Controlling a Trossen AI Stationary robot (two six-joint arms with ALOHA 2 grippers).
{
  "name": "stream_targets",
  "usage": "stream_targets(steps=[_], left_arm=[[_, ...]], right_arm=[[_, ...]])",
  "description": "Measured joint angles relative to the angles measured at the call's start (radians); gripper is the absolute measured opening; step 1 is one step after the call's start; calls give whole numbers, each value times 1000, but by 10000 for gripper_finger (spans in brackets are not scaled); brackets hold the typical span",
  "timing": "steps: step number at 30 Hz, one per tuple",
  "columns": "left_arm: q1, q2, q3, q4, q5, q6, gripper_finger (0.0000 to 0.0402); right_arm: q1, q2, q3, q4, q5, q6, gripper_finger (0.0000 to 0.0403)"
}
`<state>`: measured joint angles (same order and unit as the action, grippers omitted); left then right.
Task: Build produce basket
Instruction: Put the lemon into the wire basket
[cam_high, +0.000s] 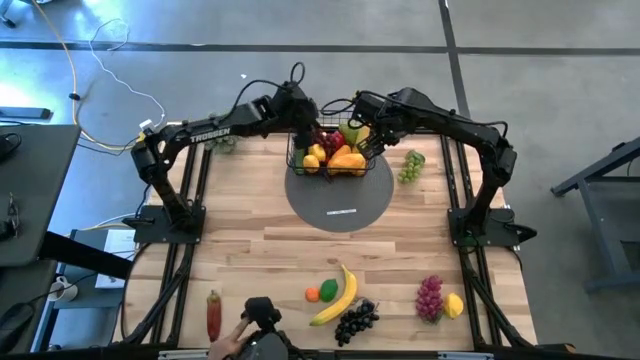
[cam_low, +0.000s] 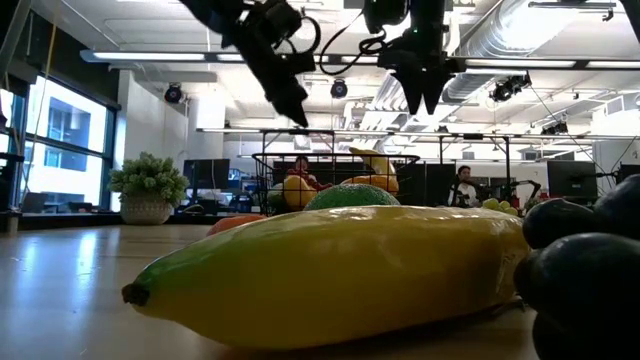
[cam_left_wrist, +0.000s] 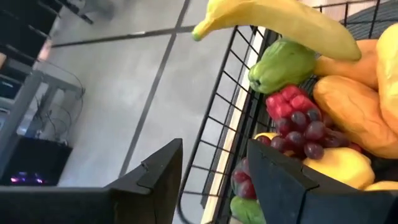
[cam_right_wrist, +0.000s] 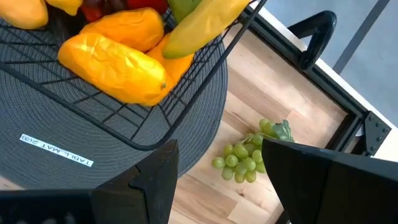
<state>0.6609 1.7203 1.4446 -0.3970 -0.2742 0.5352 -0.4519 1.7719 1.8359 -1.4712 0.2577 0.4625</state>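
Observation:
The black wire basket (cam_high: 298, 160) stands on the grey round mat (cam_high: 340, 205) at the table's far middle. It holds a banana (cam_left_wrist: 280, 22), a green fruit (cam_left_wrist: 283, 62), red-purple grapes (cam_left_wrist: 298, 121) and orange and yellow pieces (cam_right_wrist: 115, 65). My left gripper (cam_high: 308, 133) hangs open above the basket's back wall, near its left end. One finger is over the outside and one over the produce, and the low view shows it above the rim. My right gripper (cam_high: 372, 140) hangs open above the basket's right corner (cam_right_wrist: 124, 118).
Green grapes (cam_high: 410, 167) lie on the wood right of the mat. Along the near edge lie a banana (cam_high: 338, 295), an orange (cam_high: 313, 294), black grapes (cam_high: 355, 320), purple grapes (cam_high: 429, 297), a lemon (cam_high: 454, 305) and a red piece (cam_high: 213, 315). A person's hand (cam_high: 232, 345) reaches in at the near edge.

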Motion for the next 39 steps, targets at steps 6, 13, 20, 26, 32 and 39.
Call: stream_targets(steps=[6,13,20,26,32,39], left_arm=[[0,-10,97,-182,1,-38,168],[0,-94,72,-277,35,-181,168],[-3,-187,-1,-319,106,-294,168],[-3,-216,-41,-353,106,-340,168],[-3,-217,-43,-355,113,-299,168],[-7,-217,-43,-355,117,-278,168]], right_arm=[[0,-33,0,-11,43,-2,213],[0,-81,-8,-36,119,9,213],[-21,-194,-192,-46,126,118,213],[-7,-338,-354,-25,-3,293,213],[68,-466,-492,-16,-150,505,213],[203,-558,-602,-15,-273,725,213]])
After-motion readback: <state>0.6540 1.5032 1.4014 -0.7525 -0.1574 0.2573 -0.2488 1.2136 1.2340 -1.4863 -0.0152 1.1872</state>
